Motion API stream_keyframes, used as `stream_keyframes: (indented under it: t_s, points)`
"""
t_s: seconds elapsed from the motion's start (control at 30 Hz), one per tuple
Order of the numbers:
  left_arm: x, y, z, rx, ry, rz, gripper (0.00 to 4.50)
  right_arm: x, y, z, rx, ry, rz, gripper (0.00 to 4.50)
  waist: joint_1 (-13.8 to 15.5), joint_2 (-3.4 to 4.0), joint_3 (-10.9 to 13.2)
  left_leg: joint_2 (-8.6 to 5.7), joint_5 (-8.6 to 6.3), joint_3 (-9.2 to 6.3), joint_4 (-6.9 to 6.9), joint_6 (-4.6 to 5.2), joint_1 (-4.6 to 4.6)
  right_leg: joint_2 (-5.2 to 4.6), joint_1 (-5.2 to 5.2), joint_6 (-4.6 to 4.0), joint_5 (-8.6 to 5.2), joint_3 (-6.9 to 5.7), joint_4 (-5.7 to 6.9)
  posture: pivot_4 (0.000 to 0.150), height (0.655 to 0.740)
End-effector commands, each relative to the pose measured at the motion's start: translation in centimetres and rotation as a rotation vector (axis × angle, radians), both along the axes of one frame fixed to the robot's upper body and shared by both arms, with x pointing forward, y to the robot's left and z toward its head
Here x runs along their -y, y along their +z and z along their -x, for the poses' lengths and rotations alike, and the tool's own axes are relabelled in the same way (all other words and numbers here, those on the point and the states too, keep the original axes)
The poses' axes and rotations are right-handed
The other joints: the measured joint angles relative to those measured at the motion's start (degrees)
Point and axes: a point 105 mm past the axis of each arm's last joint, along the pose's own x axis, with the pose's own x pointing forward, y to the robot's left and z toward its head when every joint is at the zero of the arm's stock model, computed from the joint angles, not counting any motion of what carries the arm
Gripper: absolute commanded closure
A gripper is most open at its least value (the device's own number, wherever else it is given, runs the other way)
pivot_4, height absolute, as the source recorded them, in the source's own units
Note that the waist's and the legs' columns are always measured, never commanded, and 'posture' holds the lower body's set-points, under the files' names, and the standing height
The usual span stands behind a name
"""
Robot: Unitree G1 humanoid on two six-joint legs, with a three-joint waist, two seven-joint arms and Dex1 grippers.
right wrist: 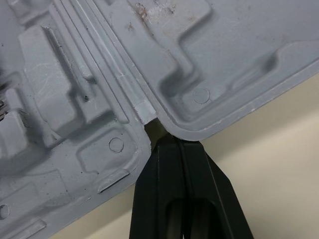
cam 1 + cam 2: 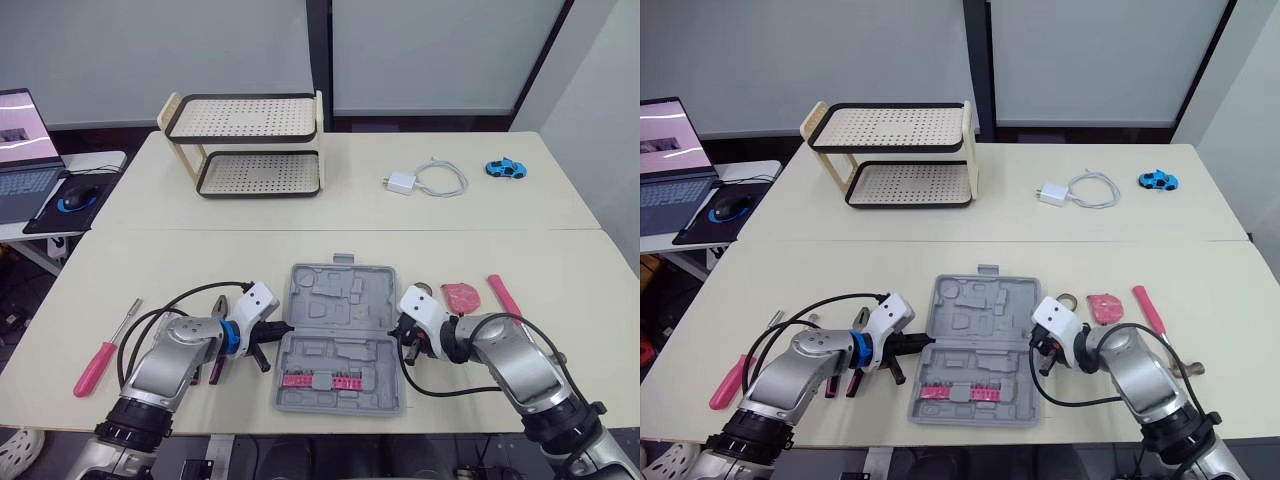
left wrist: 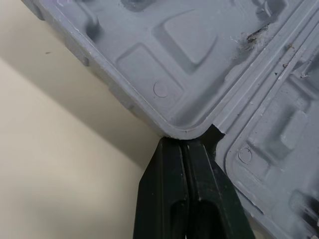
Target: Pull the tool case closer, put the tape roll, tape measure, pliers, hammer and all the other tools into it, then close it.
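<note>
While the grey moulded plastic tool case [image 2: 330, 300] lies open and flat at the near edge of the cream table [image 2: 200, 260], both arms are in on it from either side. The left gripper [image 3: 182, 143] has its two black fingers pressed together, tips butted against the case's rim right at the notch where the two halves join. And the right gripper [image 1: 172, 142] mirrors it at the opposite end of that join, fingers likewise together, tips against the rim, nothing pinched between them. The case's far half shows bare moulded recesses; the near half carries a row of red bits [image 2: 322, 380].

Look at the tools, all outside the case! A pink-handled screwdriver [image 2: 100, 362] lies well off on the left. Dark-handled pliers [image 2: 851, 384] sit partly under the left arm. Over on the right, a small beige tape roll [image 2: 1068, 299] peeks out just behind the right gripper, with a red tape measure [image 2: 460, 296] beside it and a pink tool handle [image 2: 503, 295] just beyond.

Further back stand a two-tier perforated rack [image 2: 250, 145], a white charger with its coiled cable [image 2: 425, 180] and a blue toy car [image 2: 506, 168].
</note>
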Motion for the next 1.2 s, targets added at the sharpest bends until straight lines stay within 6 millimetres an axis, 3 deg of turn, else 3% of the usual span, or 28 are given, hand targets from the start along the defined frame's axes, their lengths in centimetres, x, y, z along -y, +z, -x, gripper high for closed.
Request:
stream_keyframes:
  t_s: [0.03, 0.27, 1.2]
  points:
    - [1.1, -0.9, 1.2, -0.047, -0.067, 0.007, 4.5, -1.0, 1.4, 0.3, 0.035, 0.034, -0.058, 4.48, -0.01, 0.0, 0.0, 0.0, 0.0, 0.0, 0.0, 0.0, 0.0, 0.0, 0.0, 0.0, 0.0, 0.0, 0.0, 0.15, 0.74]
    - [0.6, -1.4, 1.5, -0.06, -0.068, -0.013, 4.5, -0.5, 1.1, 0.7, 0.016, 0.018, -0.061, 4.48, -0.02, 0.0, 0.0, 0.0, 0.0, 0.01, 0.0, 0.01, 0.01, 0.0, 0.02, 0.0, 0.0, 0.01, -0.01, 0.15, 0.74]
    - [2.1, -1.9, 4.5, -0.122, -0.133, 0.0, 4.5, -0.2, 1.1, 2.3, -0.034, 0.031, -0.076, 4.48, -0.07, 0.01, -0.01, 0.02, -0.03, -0.01, -0.03, 0.04, 0.09, 0.01, 0.13, 0.0, 0.0, 0.0, -0.04, 0.15, 0.74]
